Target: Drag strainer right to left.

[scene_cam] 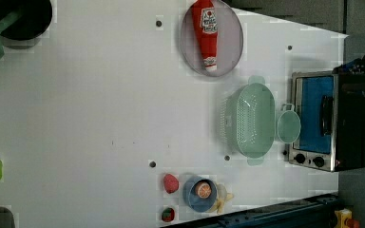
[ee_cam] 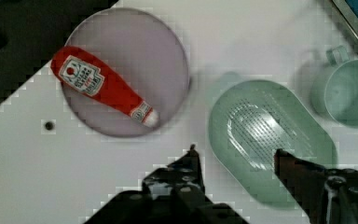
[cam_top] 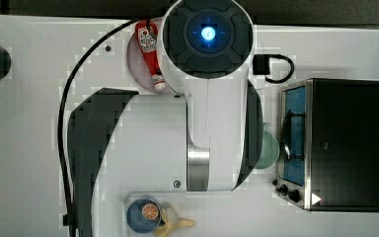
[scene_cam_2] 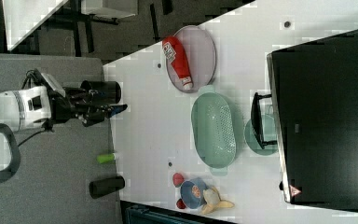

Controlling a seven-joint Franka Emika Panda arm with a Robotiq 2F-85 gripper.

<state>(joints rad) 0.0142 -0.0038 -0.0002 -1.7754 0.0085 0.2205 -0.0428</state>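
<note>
Gripper [ee_cam: 235, 156] fingers spread apart, holding nothing, hanging above table [scene_cam: 100, 118]. Strainer [scene_cam: 251, 119] sits on table between pink plate [scene_cam: 228, 57] with ketchup bottle [scene_cam: 206, 31] and mint cup [scene_cam: 288, 126], toaster oven [scene_cam: 328, 121] just beyond cup.

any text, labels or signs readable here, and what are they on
No wording reads clearly.
Ketchup bottle: white label with print, too blurred to read.
Toaster oven: small red and white triangular warning sign at a corner, symbol not legible; tiny marking on the side, unreadable.
Strainer: no text.
</note>
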